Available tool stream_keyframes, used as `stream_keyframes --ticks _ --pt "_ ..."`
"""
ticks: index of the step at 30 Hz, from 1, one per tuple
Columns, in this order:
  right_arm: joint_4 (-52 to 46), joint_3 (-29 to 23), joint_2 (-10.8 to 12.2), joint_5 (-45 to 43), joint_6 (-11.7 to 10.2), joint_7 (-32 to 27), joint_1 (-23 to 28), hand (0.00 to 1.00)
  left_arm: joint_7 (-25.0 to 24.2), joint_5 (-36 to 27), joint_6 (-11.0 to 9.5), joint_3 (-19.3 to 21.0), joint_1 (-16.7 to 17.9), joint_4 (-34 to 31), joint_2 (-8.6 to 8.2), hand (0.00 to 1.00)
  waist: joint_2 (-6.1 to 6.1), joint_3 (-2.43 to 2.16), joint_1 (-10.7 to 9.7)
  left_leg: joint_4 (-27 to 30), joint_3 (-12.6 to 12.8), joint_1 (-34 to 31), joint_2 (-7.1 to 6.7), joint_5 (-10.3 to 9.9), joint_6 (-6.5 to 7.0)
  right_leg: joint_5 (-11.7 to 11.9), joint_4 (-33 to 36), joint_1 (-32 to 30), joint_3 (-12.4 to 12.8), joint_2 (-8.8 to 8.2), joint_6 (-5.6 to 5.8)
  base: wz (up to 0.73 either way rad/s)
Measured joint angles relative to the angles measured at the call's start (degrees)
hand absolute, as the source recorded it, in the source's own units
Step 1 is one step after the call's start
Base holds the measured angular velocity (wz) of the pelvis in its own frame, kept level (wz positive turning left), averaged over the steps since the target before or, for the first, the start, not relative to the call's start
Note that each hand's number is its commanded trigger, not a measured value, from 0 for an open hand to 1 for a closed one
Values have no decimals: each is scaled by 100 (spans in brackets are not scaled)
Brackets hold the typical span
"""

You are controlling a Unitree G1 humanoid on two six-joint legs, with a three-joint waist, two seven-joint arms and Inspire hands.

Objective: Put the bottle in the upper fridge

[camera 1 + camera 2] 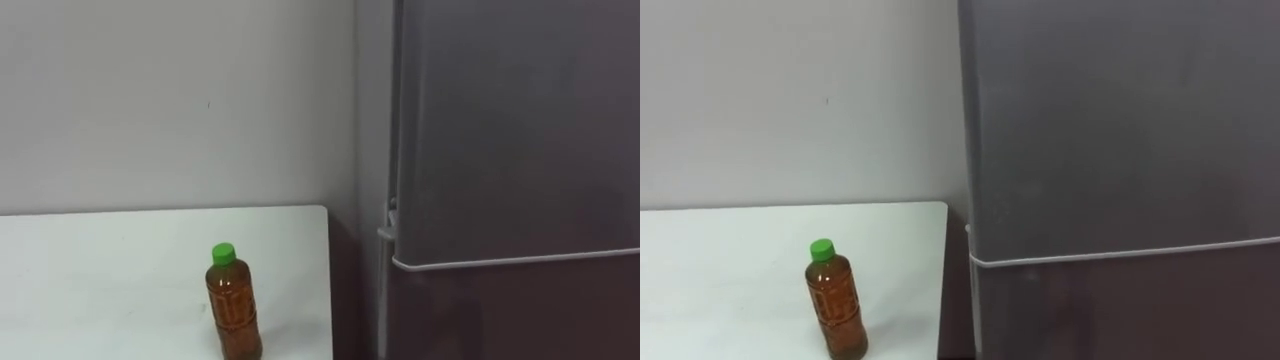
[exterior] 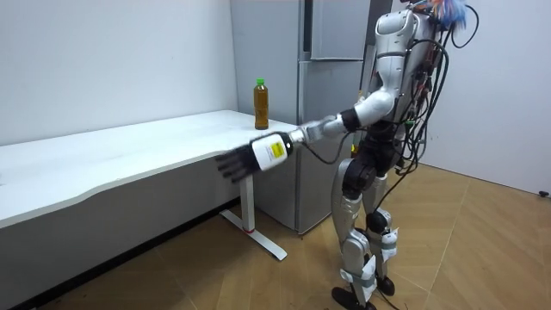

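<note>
The bottle [image 1: 232, 305] stands on the white table [image 1: 100, 270], close to the table's end nearest the fridge [image 2: 320, 146] and clear of the wall [image 1: 150, 100] behind it. My left hand [image 2: 254, 157] is held out low toward the table's front edge with its fingers [image 2: 229, 164] spread and straight, holding nothing and well apart from the bottle. The bottle is upright: its long axis runs straight up and down, green cap [image 1: 223, 254] on top, base on the tabletop (the very bottom is cut off in my eye views, so I can't check how squarely it sits). That tall, narrow stance is my main worry. If I come in from the side and brush it high up with straight fingers before they close, I judge it could tip, and once on its side it could roll off the near end of the table into the gap beside the fridge. The other trouble is the upper door [image 1: 1120, 120], which is shut: carrying the bottle there before the door is opened would leave me fumbling with a full hand, and a loose hold on the smooth body might let it slip.
</note>
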Motion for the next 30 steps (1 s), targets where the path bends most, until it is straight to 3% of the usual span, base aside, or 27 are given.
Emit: stream_keyframes --ticks 5,11,15,18,20,25,30 --pt "-56 34 56 3 -1 -19 33 0 197 13 -82 11 -79 -976 6 0 -2 -2 -24 10 -20 -22 -7 0 -1 0 -13 11 -26 -3 0 1" --pt "-47 29 131 40 -9 -1 85 0 60 497 -87 5 -139 -2120 65 0 -39 14 -97 39 -33 -36 -9 0 1 3 2 46 -42 -3 2 1" --pt "-7 42 145 62 -65 5 67 0 -46 835 -88 -27 -405 -2723 67 0 -49 25 -185 62 -75 -91 -7 -3 1 5 7 25 -50 4 -1 6" --pt "-8 51 142 55 -64 4 53 0 -212 889 -111 -60 -704 -3244 118 0 -72 77 -189 89 -74 -127 -3 -3 1 7 1 3 -24 10 -4 0" --pt "-4 82 141 89 -64 4 44 0 -355 902 -118 -117 -840 -3402 118 0 -52 78 -218 109 -61 -130 -3 -3 1 5 -4 -34 -3 5 -3 -2" --pt "140 270 143 274 -61 1 -120 0 -941 772 -103 -573 -979 -3776 73 0 -43 66 -326 138 -45 -198 0 0 1 9 6 -63 2 -5 -4 0" --pt "392 599 156 304 -127 1 -391 0 -1597 776 -84 -1159 -1279 -3823 0 0 -98 112 -385 144 -2 -199 3 0 1 10 21 -78 13 6 -6 0"
